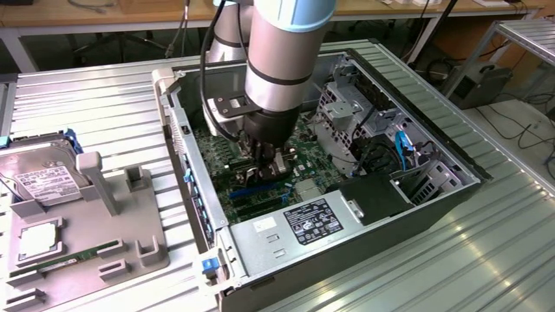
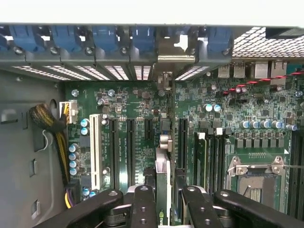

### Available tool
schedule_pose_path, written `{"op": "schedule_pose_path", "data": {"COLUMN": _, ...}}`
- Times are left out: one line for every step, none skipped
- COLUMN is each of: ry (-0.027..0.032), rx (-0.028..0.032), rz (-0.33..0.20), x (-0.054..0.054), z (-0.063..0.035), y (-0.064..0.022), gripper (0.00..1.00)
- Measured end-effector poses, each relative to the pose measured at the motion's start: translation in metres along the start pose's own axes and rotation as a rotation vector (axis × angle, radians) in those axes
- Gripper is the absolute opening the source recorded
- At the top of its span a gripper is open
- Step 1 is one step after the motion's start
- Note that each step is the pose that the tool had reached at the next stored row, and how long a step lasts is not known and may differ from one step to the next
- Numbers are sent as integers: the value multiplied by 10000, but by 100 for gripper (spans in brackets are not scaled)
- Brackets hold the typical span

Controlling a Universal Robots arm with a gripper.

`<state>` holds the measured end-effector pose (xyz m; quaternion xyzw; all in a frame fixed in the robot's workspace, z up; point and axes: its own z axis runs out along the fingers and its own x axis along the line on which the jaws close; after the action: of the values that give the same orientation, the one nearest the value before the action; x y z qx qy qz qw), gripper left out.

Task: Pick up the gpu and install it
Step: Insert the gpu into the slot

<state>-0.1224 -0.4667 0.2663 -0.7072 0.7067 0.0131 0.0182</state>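
Wrist view looks straight down into the open case [image 1: 433,195], where the gripper [image 2: 171,209] clasps the gpu [image 2: 163,175], its two inner fingers [image 2: 142,206] pressed against the faces of the card. The card stands on edge, seen as a thin pale strip running over the motherboard [image 2: 137,99] between two black slots. Its metal bracket [image 2: 175,54] reaches the rear wall, just below the row of blue latches [image 2: 107,38]. In the exterior view the arm is plunged deep into the case, with the gripper low over the board beside the power supply [image 1: 303,221]. On the exterior view's left, well apart from the case, a grey tray [image 1: 130,214] holds the hard drive [image 1: 39,179] and the memory stick [image 1: 65,260]. Picking up looks done, and the step in hand is the install. The card hangs over, or is already touching, its slot; the slot is hidden under the card, so I cannot tell whether the connector edge has entered. As I judge it, seating calls for the card to be kept upright and square along the slot, with the bracket lined up to its rear opening. The push should go straight down without twisting, since a tilted card could jam or strain the board.
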Motion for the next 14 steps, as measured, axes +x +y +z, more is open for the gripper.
{"op": "schedule_pose_path", "data": {"ry": -12, "rx": 2, "rz": 0, "x": 1, "z": 10, "y": 1, "gripper": 26}}
{"op": "schedule_pose_path", "data": {"ry": -33, "rx": 3, "rz": 1, "x": 1, "z": 23, "y": 3, "gripper": 26}}
{"op": "schedule_pose_path", "data": {"ry": -52, "rx": 3, "rz": 2, "x": 1, "z": 33, "y": 4, "gripper": 26}}
{"op": "schedule_pose_path", "data": {"ry": -76, "rx": 2, "rz": 3, "x": 2, "z": 44, "y": 5, "gripper": 26}}
{"op": "schedule_pose_path", "data": {"ry": -105, "rx": 2, "rz": 4, "x": 2, "z": 57, "y": 6, "gripper": 26}}
{"op": "schedule_pose_path", "data": {"ry": -130, "rx": 2, "rz": 2, "x": 3, "z": 72, "y": 6, "gripper": 26}}
{"op": "schedule_pose_path", "data": {"ry": -147, "rx": 2, "rz": 2, "x": 4, "z": 90, "y": 7, "gripper": 26}}
{"op": "schedule_pose_path", "data": {"ry": -155, "rx": -1, "rz": 2, "x": 5, "z": 101, "y": 9, "gripper": 26}}
{"op": "schedule_pose_path", "data": {"ry": -162, "rx": -1, "rz": 3, "x": 6, "z": 111, "y": 10, "gripper": 26}}
{"op": "schedule_pose_path", "data": {"ry": -173, "rx": 2, "rz": 3, "x": 6, "z": 119, "y": 11, "gripper": 26}}
{"op": "schedule_pose_path", "data": {"ry": -184, "rx": 3, "rz": 2, "x": 6, "z": 129, "y": 12, "gripper": 26}}
{"op": "schedule_pose_path", "data": {"ry": -187, "rx": 3, "rz": 2, "x": 6, "z": 133, "y": 13, "gripper": 26}}
{"op": "schedule_pose_path", "data": {"ry": -188, "rx": 2, "rz": 2, "x": 6, "z": 134, "y": 13, "gripper": 26}}
{"op": "schedule_pose_path", "data": {"ry": -189, "rx": 1, "rz": 3, "x": 6, "z": 134, "y": 14, "gripper": 26}}
